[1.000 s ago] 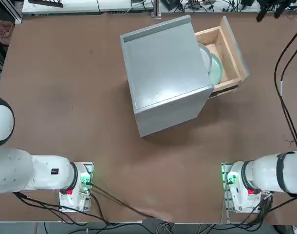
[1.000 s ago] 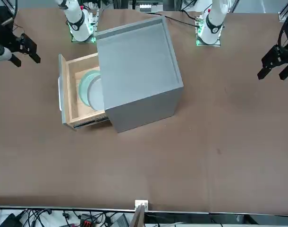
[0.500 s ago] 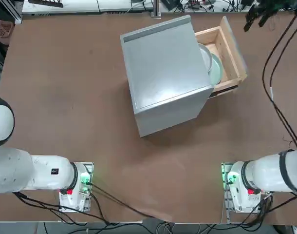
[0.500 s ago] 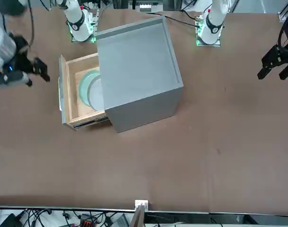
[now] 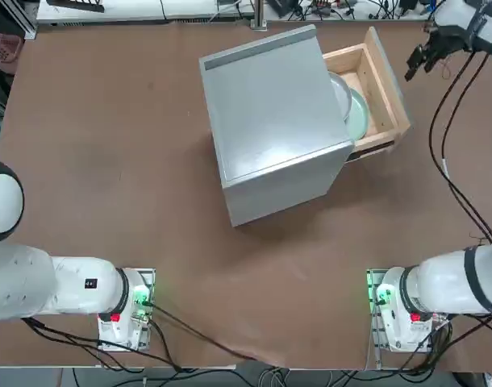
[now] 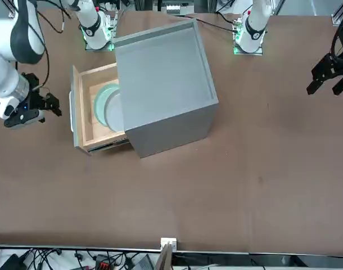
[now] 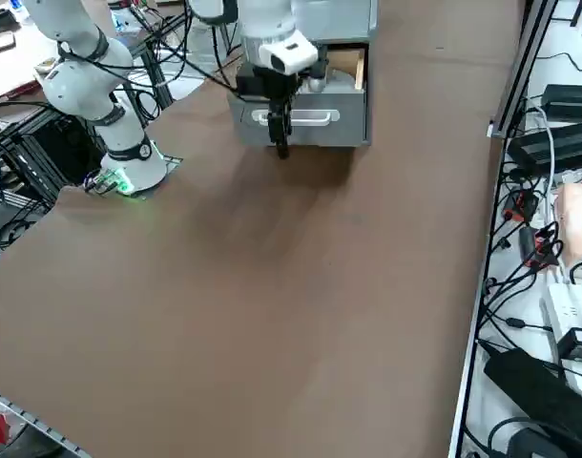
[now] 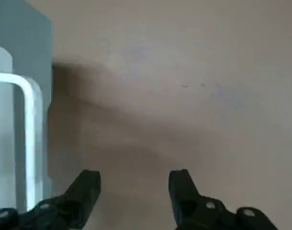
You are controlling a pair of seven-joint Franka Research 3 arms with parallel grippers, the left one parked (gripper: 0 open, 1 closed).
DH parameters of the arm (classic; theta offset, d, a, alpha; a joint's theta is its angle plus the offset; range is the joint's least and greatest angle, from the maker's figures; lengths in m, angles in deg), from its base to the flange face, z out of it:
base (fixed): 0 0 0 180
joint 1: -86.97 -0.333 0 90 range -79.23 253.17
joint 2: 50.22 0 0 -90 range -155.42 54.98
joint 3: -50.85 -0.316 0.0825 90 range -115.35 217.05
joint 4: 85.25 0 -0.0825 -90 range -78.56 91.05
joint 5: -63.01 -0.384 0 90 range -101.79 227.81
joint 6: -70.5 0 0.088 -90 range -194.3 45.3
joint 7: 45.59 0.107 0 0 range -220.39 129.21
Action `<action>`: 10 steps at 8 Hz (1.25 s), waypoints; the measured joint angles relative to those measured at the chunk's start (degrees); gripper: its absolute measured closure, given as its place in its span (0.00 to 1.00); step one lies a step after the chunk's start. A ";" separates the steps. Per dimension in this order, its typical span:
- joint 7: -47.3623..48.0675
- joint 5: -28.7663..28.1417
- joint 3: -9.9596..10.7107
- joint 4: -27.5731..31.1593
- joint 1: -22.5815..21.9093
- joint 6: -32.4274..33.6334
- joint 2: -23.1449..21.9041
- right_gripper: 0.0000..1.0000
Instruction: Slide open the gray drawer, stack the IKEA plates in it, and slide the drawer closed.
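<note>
matte gray drawer [image 5: 270, 121] with light wood tray, mint green plate [image 5: 357, 115], gray-white plate [image 5: 340, 93]

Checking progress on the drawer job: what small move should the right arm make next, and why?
Probably bring the right gripper up against the drawer front and push it shut. Both plates already lie stacked in the pulled-out tray, and the gripper, jaws open and empty, hangs just outside the drawer's handle, not touching it.

A bare brown table [image 5: 109, 145] fills the scene. Tangled black cables [image 7: 520, 239] and power strips [image 7: 572, 315] run along a shelf beside one edge, and more cables [image 6: 104, 261] trail beyond another edge.
</note>
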 joint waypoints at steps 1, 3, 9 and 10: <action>0.01 -3.16 -0.21 0.03 -0.09 0.00 0.54 0.45; 0.16 -8.45 -0.54 0.09 -0.25 0.04 1.57 0.89; 11.95 -18.18 -1.09 0.08 -7.81 -0.01 2.40 1.00; 14.69 -18.24 -1.17 0.08 -9.99 0.05 2.40 1.00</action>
